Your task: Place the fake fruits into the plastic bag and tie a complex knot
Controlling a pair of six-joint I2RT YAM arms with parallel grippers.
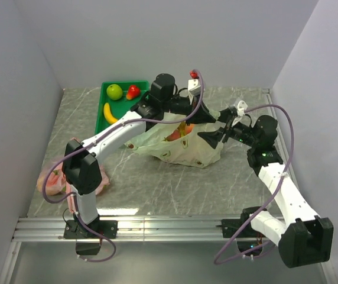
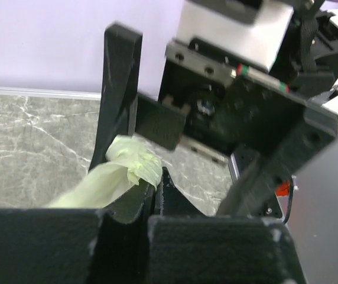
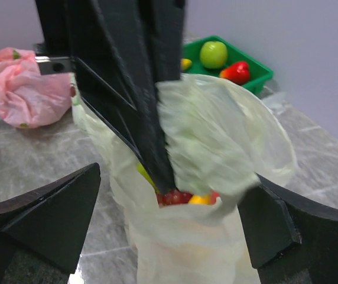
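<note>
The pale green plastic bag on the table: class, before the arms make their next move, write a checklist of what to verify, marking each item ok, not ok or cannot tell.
1. Left gripper shut on the bag's twisted handle: ok.
2. Right gripper open, its fingers either side of the pale green bag: ok.
3. Fruit inside the bag: ok, red and yellow pieces show at the mouth.
4. All fruit bagged: not ok; green apple, red fruit and banana lie in the green tray.
5. Knot tied: not ok, the mouth gapes.
6. Pink bag apart from the work: ok.
</note>
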